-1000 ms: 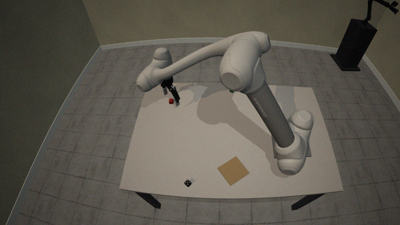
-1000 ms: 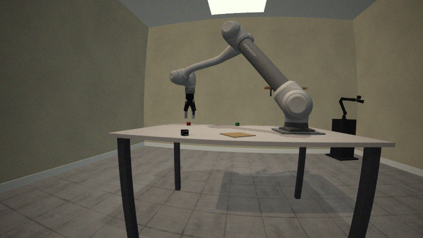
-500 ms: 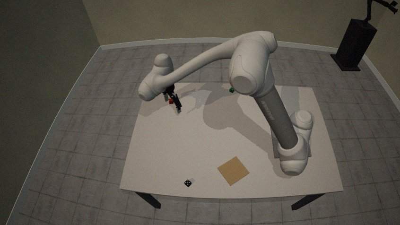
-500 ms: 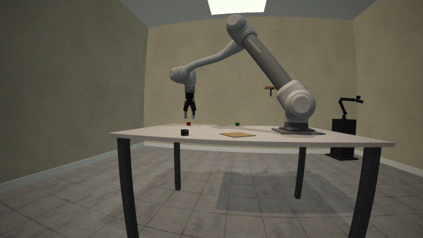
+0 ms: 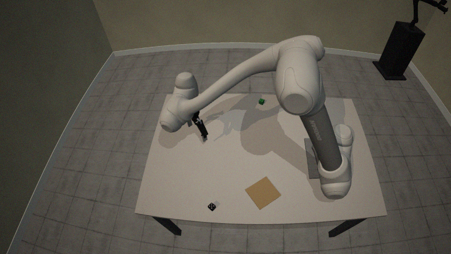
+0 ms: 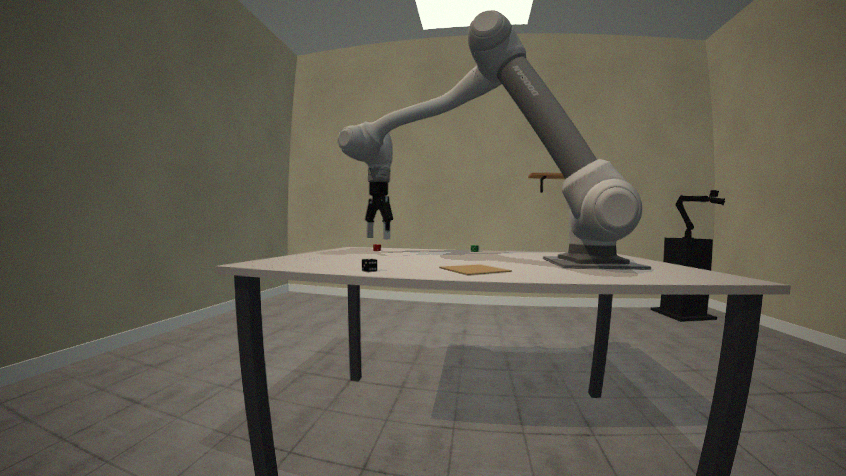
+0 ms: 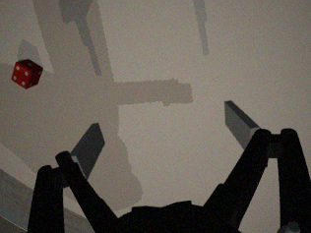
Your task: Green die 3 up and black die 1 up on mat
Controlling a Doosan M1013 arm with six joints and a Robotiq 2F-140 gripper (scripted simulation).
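Standing nearest the exterior camera, the black die sits flat on the white table, close to the front edge and well to the left of the mat. From above, the black die shows five white pips on its upper face and lies off the mat, apart from it, toward the table's front edge. The mat is a thin tan square lying flat on the table, turned corner-on to the table's edge, with nothing resting on it.

Farther back from the mat, the gripper hangs above the table, pointing straight down, fingers spread wide with nothing between them. In the wrist view the two grey fingertips stand far apart over bare table surface, and the red die lies off to the left, outside the span of the fingers. In the exterior view the red die rests on the table just below the gripper, far behind the mat and to its left.

Far from the mat, the green die sits near the table's back edge; its top number cannot be read. In the exterior view the green die lies directly behind the mat, left of the arm's base plate.
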